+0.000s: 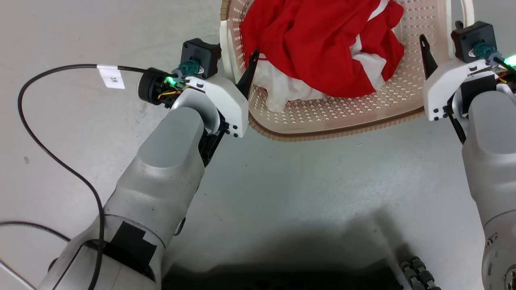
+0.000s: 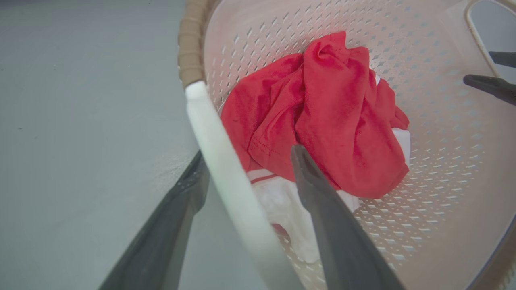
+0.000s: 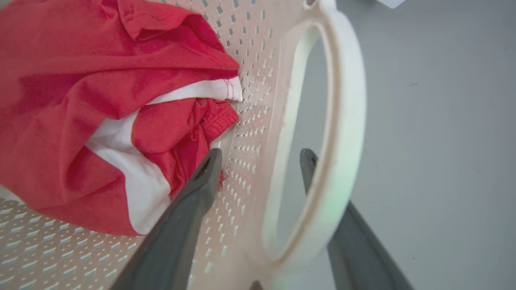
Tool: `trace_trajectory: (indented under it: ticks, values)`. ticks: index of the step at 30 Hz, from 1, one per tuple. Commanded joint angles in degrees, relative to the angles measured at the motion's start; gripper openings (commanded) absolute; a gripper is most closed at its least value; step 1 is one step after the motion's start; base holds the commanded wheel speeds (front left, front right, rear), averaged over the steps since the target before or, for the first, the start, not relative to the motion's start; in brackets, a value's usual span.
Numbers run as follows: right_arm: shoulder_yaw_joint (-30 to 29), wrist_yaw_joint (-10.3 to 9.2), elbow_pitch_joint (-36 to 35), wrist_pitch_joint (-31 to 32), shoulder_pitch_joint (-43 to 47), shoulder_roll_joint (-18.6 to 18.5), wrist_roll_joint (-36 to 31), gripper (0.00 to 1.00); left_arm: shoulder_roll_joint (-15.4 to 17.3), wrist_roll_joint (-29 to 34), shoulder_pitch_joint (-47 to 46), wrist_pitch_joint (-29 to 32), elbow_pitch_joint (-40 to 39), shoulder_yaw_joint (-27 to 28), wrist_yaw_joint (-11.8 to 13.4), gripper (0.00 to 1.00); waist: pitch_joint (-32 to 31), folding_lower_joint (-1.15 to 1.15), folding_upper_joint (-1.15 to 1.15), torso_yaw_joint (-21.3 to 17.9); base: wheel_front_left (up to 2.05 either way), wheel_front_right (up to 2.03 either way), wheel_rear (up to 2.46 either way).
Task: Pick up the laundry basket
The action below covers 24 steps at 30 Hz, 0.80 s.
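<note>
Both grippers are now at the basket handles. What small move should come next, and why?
Probably close both: the left gripper stands open astride the left handle, the right gripper open astride the right handle of the laundry basket.

One basket (image 1: pixel 322 133) with two loop handles (image 2: pixel 225 173) (image 3: pixel 342 121). Two tools: left tool (image 2: pixel 248 157), right tool (image 3: pixel 261 155). One heap of red-and-white laundry (image 1: pixel 318 44); its pieces can't be counted. One white tag (image 1: pixel 111 76).
</note>
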Motion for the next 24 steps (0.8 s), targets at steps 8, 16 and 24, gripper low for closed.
trace_trajectory:
  ticks: [8, 16, 24]
  values:
    - [0.3, -0.05, 0.17, -0.1, -1.58, 0.74, 0.39, 0.0, 0.07, -0.59, -1.67, 0.19, 1.0, -1.16, -0.2, 0.0, 1.18, -0.01, 0.0, -0.05, 0.0, 0.0, 0.0]
    - [1.07, -0.04, 0.88, -0.09, -1.48, 0.51, 0.48, 0.0, 0.04, -1.37, -1.78, 0.12, 1.11, -1.91, -0.43, 0.0, 0.7, -0.01, 0.0, 0.23, 0.0, 0.0, 0.0]
    - [2.07, -0.04, 1.79, -0.09, -0.36, 0.52, 0.49, 0.0, -0.21, -2.07, -0.63, -0.15, 1.21, -2.37, -0.57, 0.0, -2.14, -0.01, 0.0, 0.33, 0.0, 0.0, 0.0]
